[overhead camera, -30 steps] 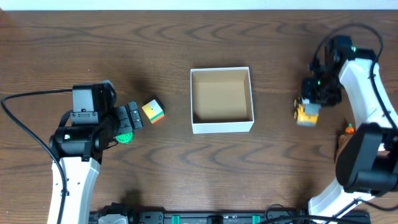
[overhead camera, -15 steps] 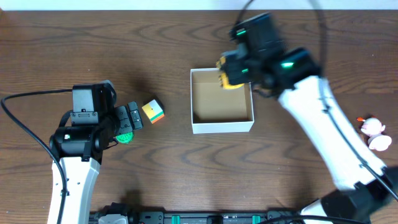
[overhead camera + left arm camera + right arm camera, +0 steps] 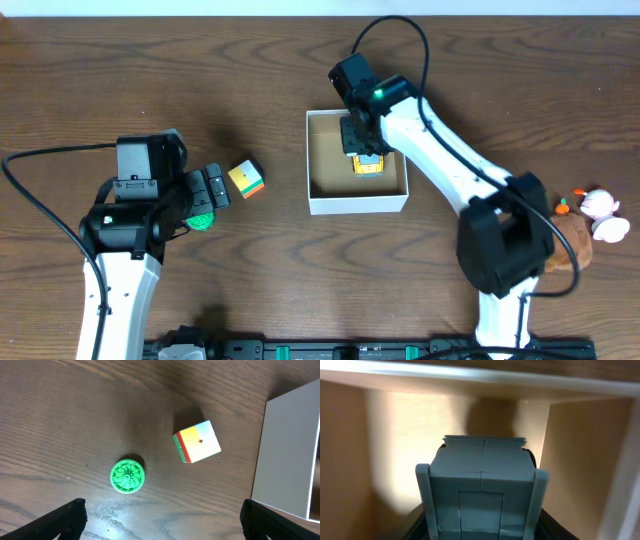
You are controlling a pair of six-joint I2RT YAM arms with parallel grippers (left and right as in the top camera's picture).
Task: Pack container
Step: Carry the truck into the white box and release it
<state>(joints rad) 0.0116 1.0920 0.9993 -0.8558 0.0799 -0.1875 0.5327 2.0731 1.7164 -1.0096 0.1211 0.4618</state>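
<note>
The container (image 3: 356, 205) is a white square box with a tan inside, at the table's middle. My right gripper (image 3: 364, 148) reaches down into it, shut on a yellow and grey toy vehicle (image 3: 369, 165). In the right wrist view the toy's grey-blue body (image 3: 482, 485) fills the space between the fingers, with the box's tan walls (image 3: 580, 450) around it. My left gripper (image 3: 212, 188) is open and empty, left of the box. A multicoloured cube (image 3: 246, 178) (image 3: 197, 441) and a green disc (image 3: 203, 220) (image 3: 127, 476) lie by it on the table.
A pink toy (image 3: 600, 205), a small orange piece (image 3: 563, 207) and a brown toy (image 3: 572, 242) sit at the right edge, near the right arm's base. The box's white outer wall (image 3: 285, 455) shows in the left wrist view.
My right arm has swung from the table's right side to the box with the yellow toy in its grip, and has lowered it inside. The left arm has not moved.
</note>
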